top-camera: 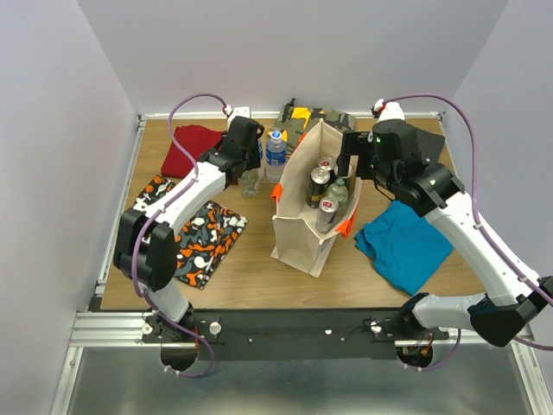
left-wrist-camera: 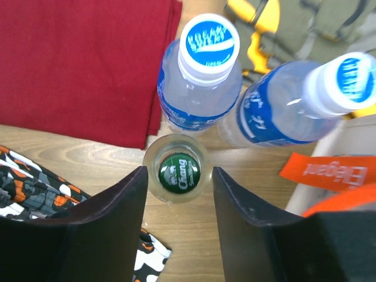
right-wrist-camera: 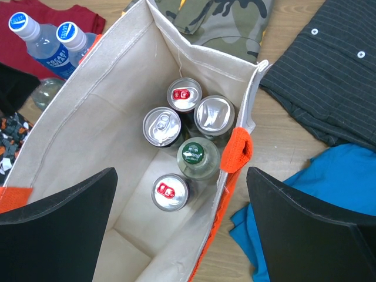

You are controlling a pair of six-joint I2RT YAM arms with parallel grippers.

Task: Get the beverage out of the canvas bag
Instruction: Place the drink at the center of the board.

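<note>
Wooden table [top-camera: 255, 277] fills the top view, with white walls around it. On its middle stands the canvas bag [top-camera: 298, 238], tall and boxy, beige, with short orange handles [right-wrist-camera: 239, 150] and its mouth open upward. From the right wrist camera I see inside it four cans [right-wrist-camera: 161, 126] and one green-capped bottle [right-wrist-camera: 197, 155], all upright and packed against the wall on the handle side. The right gripper [right-wrist-camera: 181, 176] hangs over this open mouth with its fingers spread wide, holding nothing, and the drinks sit below and between them. Left of the bag, the left gripper [left-wrist-camera: 179, 179] has its fingers at a narrower gap on both sides of a glass bottle [left-wrist-camera: 179, 169] with a green cap. That bottle stands on the table outside the bag, and I cannot tell if the fingers press it. Two water bottles [left-wrist-camera: 202, 70] stand just behind it, near a red cloth [left-wrist-camera: 82, 64].
</note>
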